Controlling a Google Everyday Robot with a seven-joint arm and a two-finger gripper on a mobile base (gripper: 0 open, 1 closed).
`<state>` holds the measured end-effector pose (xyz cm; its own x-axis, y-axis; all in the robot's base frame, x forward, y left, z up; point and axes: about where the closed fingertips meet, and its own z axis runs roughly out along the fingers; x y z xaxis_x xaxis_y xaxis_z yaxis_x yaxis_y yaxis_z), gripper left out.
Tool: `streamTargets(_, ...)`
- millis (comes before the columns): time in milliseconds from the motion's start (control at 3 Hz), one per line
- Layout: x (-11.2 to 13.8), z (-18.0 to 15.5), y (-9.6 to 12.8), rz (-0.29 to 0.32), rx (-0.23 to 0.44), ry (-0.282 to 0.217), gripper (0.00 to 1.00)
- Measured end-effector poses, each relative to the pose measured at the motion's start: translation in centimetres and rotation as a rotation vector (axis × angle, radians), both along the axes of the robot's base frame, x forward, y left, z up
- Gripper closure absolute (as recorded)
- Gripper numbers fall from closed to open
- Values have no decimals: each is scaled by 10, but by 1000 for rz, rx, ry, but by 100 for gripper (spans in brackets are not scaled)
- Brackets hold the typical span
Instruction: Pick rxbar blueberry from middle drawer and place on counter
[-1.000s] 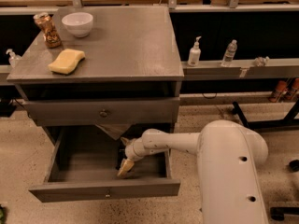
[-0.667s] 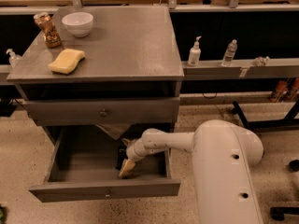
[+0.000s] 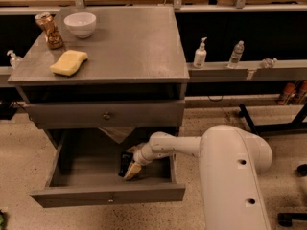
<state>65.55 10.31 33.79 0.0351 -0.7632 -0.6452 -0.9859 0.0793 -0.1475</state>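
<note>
Gripper (image 3: pixel 131 170) reaches into the middle drawer (image 3: pixel 86 164), lower centre, beside the rxbar blueberry (image 3: pixel 125 161); we cannot tell its grip. We judge the bar light and slippery: pinch its long edges.

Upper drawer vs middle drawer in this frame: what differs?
The upper drawer is shut, its inside hidden; the middle drawer is pulled out, its floor showing. Nothing touches the upper drawer; the gripper sits inside the middle drawer's right part, at the black rxbar blueberry. Both have flat grey fronts with a small round knob.
</note>
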Motion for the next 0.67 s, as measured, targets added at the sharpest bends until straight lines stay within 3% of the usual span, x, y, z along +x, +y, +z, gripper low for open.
streamTargets(667,1,4,-8,-16,12,0,83)
